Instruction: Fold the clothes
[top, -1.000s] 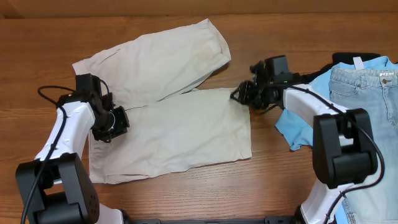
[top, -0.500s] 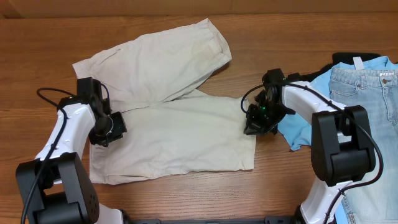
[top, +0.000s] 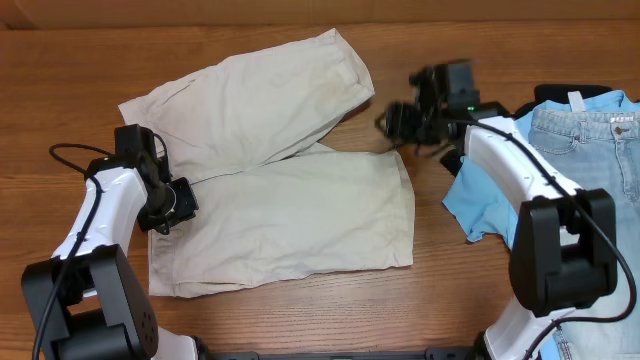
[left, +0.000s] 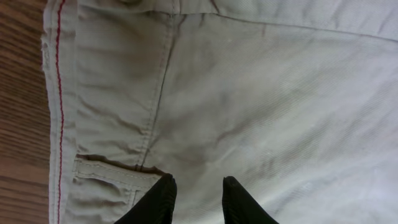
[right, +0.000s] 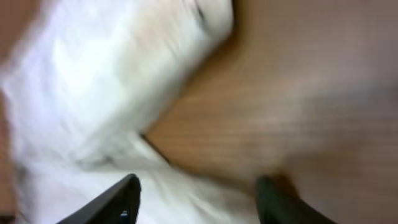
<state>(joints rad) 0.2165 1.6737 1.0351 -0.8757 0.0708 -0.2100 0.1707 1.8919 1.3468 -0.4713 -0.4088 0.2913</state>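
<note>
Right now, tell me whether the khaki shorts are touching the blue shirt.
Apart. The overhead view shows a strip of bare table between the right hem of the shorts and the left edge of the blue shirt.

The light beige cotton shorts (top: 275, 190) lie flat and unfolded mid-worktop, waistband left, legs splayed right, one angled far, one near.
</note>
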